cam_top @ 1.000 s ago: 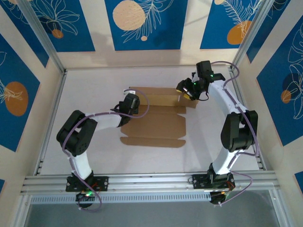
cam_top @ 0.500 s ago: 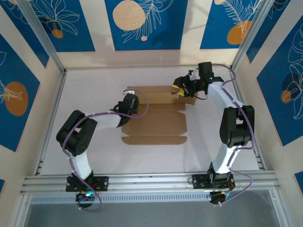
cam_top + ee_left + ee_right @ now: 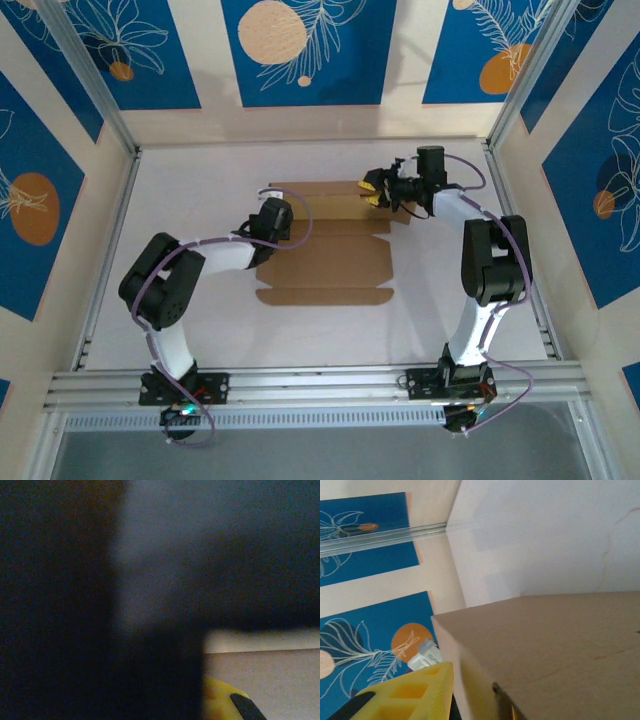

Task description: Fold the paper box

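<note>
1. The paper box (image 3: 330,265) lies mostly flat at the middle of the bench (image 3: 200,180), nearer its far edge. The box's far panel stands up along that far side.
2. The left hand (image 3: 272,218) is clenched at the box's left edge. Its wrist view is too dark to tell whether any cardboard is pinched.
3. The right hand (image 3: 375,190) sits at the box's far right corner. In the wrist view the raised panel's edge runs just beside the yellow finger (image 3: 415,692); I cannot tell whether the panel is gripped.
4. Risks, as I judge them: a grip off the crease could buckle the panel. A pull could drag the whole box if the left hand is not pinning it. A released panel may spring flat again.
5. Compared with a second ago, the right hand has swung leftward along the far edge and turned in toward the panel. The left arm and the box's near edge look unchanged.
</note>
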Robot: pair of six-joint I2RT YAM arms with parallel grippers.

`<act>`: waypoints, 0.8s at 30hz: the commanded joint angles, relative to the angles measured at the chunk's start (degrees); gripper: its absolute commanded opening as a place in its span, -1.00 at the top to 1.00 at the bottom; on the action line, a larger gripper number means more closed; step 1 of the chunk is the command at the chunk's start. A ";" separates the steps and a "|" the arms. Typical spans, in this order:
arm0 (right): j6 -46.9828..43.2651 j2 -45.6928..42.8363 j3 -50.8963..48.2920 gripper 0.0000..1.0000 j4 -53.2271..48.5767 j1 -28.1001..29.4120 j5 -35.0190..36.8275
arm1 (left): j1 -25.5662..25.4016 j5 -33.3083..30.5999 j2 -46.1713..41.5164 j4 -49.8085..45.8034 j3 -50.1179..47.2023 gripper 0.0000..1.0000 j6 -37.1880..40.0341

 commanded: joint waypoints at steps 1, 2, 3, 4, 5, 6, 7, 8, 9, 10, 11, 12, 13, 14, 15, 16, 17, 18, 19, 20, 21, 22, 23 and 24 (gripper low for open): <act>9.59 2.25 -1.79 0.36 11.85 1.52 -4.84 | -0.16 3.27 1.76 -4.88 -1.86 1.00 -0.53; 11.03 2.36 -2.53 0.40 14.24 1.56 -4.94 | -0.19 3.30 1.73 -4.89 -1.85 1.00 -0.60; 11.90 2.40 -2.90 0.45 15.78 1.44 -4.90 | -0.14 3.32 1.75 -4.95 -1.78 1.00 -0.62; 12.36 2.41 -3.09 0.50 16.70 1.47 -4.90 | -0.12 3.34 1.73 -5.04 -1.75 1.00 -0.62; 12.29 2.42 -2.98 0.57 16.55 1.47 -4.88 | -0.14 3.32 1.73 -5.10 -1.67 1.00 -0.62; 11.92 2.45 -2.80 0.62 16.05 1.52 -5.02 | -0.18 3.30 1.73 -5.21 -1.63 1.00 -0.62; 11.41 2.38 -2.58 0.67 15.30 1.49 -5.11 | -0.13 3.23 1.73 -5.23 -1.59 1.00 -0.62; 10.62 2.34 -2.20 0.70 14.24 1.49 -5.10 | -0.13 3.19 1.64 -5.23 -1.58 1.00 -0.57; 9.82 2.24 -1.89 0.71 12.95 1.46 -4.87 | -0.12 3.05 1.69 -5.27 -1.59 1.00 -0.64; 8.89 2.14 -1.59 0.71 11.58 1.44 -4.56 | -0.06 2.96 1.68 -5.44 -1.50 1.00 -0.75; 7.80 1.95 -1.30 0.70 10.11 1.44 -4.29 | -0.05 2.64 1.75 -5.62 -1.41 1.00 -0.87; 6.75 1.73 -1.03 0.64 8.43 1.38 -3.87 | -0.11 2.35 1.73 -5.82 -1.41 1.00 -1.03; 5.01 1.34 -0.69 0.51 5.79 1.27 -3.15 | -0.10 1.92 1.64 -5.93 -1.41 1.00 -1.16; 2.31 0.60 -0.07 0.25 1.83 1.10 -2.00 | -0.12 1.30 1.56 -6.10 -1.41 1.00 -1.27; -0.87 -0.41 0.83 0.10 -2.99 0.98 -0.26 | -0.05 0.82 1.46 -6.37 -1.41 1.00 -1.40; -5.36 -1.95 2.00 -0.03 -9.64 0.87 2.79 | -0.04 0.16 1.40 -6.54 -1.39 1.00 -1.53; -9.83 -3.52 3.24 -0.10 -16.18 0.88 6.76 | 0.01 -0.21 1.29 -6.63 -1.33 1.00 -1.52; -13.11 -4.99 4.16 -0.14 -21.50 0.88 10.62 | 0.09 -0.50 1.22 -6.89 -1.24 1.00 -1.58; -16.13 -7.05 4.60 -0.17 -26.42 0.91 16.01 | 0.13 -0.75 1.20 -7.19 -1.08 1.00 -1.59; -18.29 -9.40 4.21 -0.19 -30.10 1.02 21.09 | 0.12 -0.90 1.21 -7.54 -0.91 1.00 -1.60; -19.47 -11.29 3.35 -0.20 -32.04 0.97 24.38 | 0.15 -0.90 1.20 -7.79 -0.82 1.00 -1.58; -20.15 -13.57 2.14 -0.16 -33.85 0.79 28.32 | 0.31 -0.70 1.20 -8.09 -0.58 1.00 -1.59; -20.39 -15.90 0.27 -0.06 -34.95 0.32 31.83 | 0.40 -0.31 1.20 -8.38 -0.38 1.00 -1.50; -20.53 -17.93 -1.97 0.04 -34.96 0.03 33.87 | 0.47 0.03 1.18 -8.63 -0.23 1.00 -1.43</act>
